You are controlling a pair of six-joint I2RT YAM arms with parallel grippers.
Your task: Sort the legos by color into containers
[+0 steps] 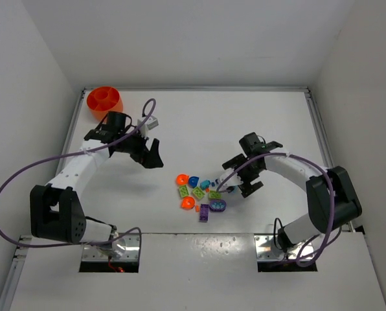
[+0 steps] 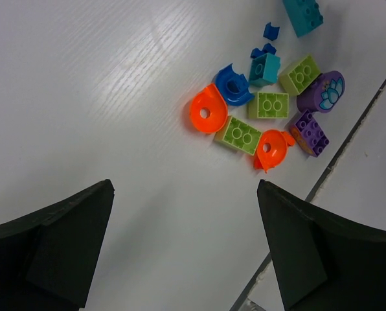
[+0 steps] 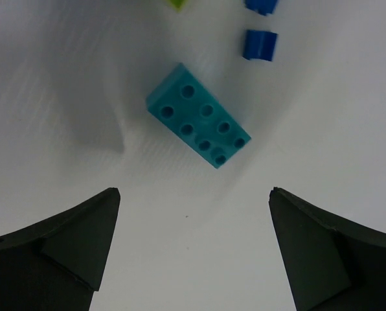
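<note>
Left fingers are apart and empty, hovering above the worktop near the legos cluster. Right fingers are apart and empty over a teal brick. Orange bowl sits in the far-left corner, well apart from the pile.

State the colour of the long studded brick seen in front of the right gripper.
The long brick is teal, shown best in the right wrist view.
</note>
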